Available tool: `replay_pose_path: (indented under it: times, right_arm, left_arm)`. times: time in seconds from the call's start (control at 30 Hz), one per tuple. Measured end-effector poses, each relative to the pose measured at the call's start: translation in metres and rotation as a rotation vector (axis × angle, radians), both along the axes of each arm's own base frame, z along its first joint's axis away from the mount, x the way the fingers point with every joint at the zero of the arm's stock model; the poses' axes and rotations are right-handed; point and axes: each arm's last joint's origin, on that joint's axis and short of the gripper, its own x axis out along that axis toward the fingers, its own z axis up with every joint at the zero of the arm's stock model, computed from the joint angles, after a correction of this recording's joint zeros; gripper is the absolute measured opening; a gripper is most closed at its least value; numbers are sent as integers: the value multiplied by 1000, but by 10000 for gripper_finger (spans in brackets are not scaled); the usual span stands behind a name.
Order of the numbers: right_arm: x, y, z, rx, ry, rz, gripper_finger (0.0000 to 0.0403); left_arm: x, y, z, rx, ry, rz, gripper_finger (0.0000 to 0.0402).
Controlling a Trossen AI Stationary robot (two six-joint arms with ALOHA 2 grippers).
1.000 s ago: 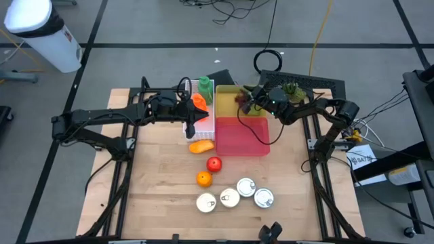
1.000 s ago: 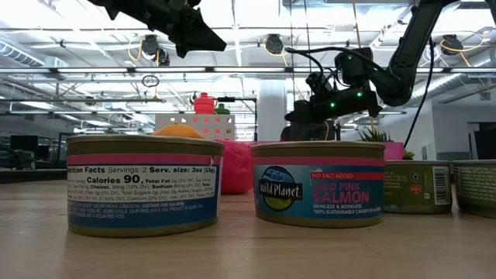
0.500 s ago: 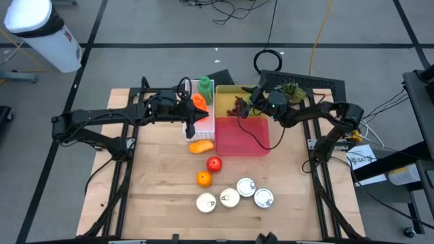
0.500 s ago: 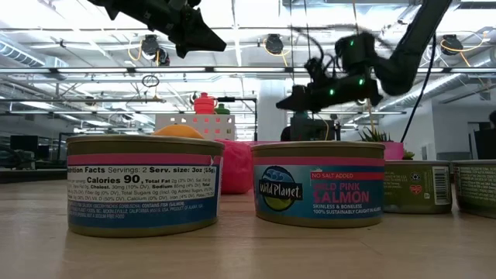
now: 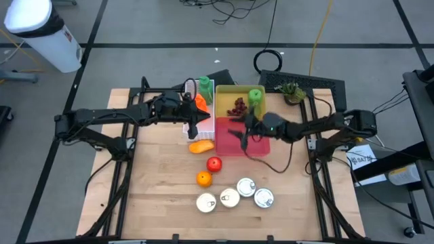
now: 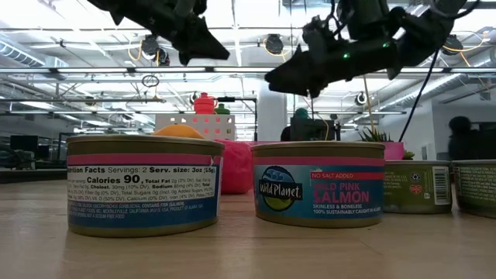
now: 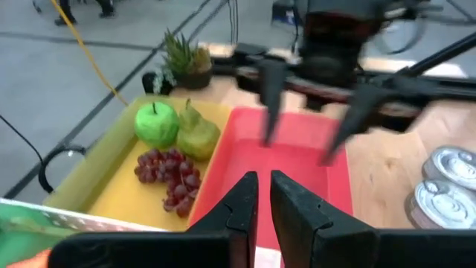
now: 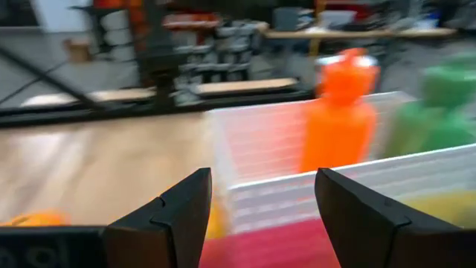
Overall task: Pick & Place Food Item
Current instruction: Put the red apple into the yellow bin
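We see the right gripper point(image 5: 239, 132) near the middle of the high view, hanging over the red tray point(image 5: 261, 146) with its fingers point(image 8: 175, 216) spread apart and nothing between them. The left gripper point(image 5: 199, 120) sits just to its left, above the white basket point(image 5: 207, 112), and its fingers point(image 7: 242, 208) are pressed nearly together with nothing held.

Largest of all is the wooden table point(image 5: 156, 176), filling the centre of the high view. On it, toward the upper middle, the red tray lies against a yellow tray point(image 5: 227, 95) above it. The white basket stands left of both trays and holds an orange bottle point(image 8: 342, 119) and a green bottle point(image 5: 203, 85).

In the lower middle we count four cans point(image 5: 245, 187) clustered together; the low view shows one labelled salmon point(image 6: 318, 194).

The food comes next. In the yellow tray lie a green apple point(image 7: 156, 123), a pear point(image 7: 197, 134) touching it, and a bunch of dark grapes point(image 7: 167, 175) beside them. On the bare wood below the basket we see a yellowish-orange piece of food point(image 5: 201, 146), then a red apple point(image 5: 214, 163), then an orange point(image 5: 203, 178), running downward toward the cans.
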Motion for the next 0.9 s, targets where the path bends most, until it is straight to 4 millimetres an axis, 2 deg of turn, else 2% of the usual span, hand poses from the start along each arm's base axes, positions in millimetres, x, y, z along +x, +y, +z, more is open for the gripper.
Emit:
replay_pose_path:
  times: [0.13, 0.23, 0.3, 0.47, 0.67, 0.9]
  right_arm:
    - [9, 28, -6, 12, 30, 104, 227]
    - [22, 43, 2, 18, 60, 192, 236]
    - [35, 53, 7, 13, 128, 224, 250]
    - [64, 76, -5, -10, 357, 295, 299]
    - [95, 89, -28, -128, 478, 363, 340]
    - [107, 89, -48, -148, 613, 379, 334]
  left_arm:
    - [9, 1, -7, 3, -1, -5, 49]
    - [15, 3, -10, 8, -19, -5, 49]
    - [17, 3, -11, 9, -23, -6, 49]
    - [18, 4, -12, 11, -27, -6, 49]
    - [18, 4, -12, 5, -29, -4, 49]
    - [18, 3, -13, -57, -31, 17, 49]
